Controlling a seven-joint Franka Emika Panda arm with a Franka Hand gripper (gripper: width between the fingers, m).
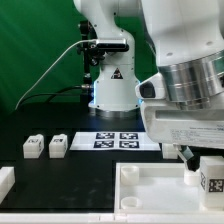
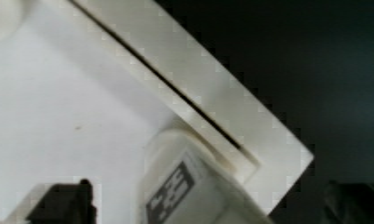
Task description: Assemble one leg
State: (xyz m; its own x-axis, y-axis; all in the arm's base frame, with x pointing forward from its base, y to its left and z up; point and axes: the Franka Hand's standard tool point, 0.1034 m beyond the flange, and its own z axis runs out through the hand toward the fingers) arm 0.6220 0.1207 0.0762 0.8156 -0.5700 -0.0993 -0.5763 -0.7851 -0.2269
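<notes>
My gripper (image 1: 204, 168) is open at a leg (image 1: 212, 179), a small white block with a black-and-white tag, low at the exterior view's right. The leg is at the right part of the large white tabletop panel (image 1: 150, 190). In the wrist view the tagged leg (image 2: 177, 194) sits between my dark fingers (image 2: 63, 204), against the panel (image 2: 77, 110) near its raised edge. The leg rests on the panel. Two more legs (image 1: 33, 146) (image 1: 58, 145) lie on the black table at the left.
The marker board (image 1: 125, 140) lies in the middle of the table, in front of the robot base (image 1: 110, 90). A white part (image 1: 5, 181) shows at the left edge. My arm's large wrist hides the table's far right.
</notes>
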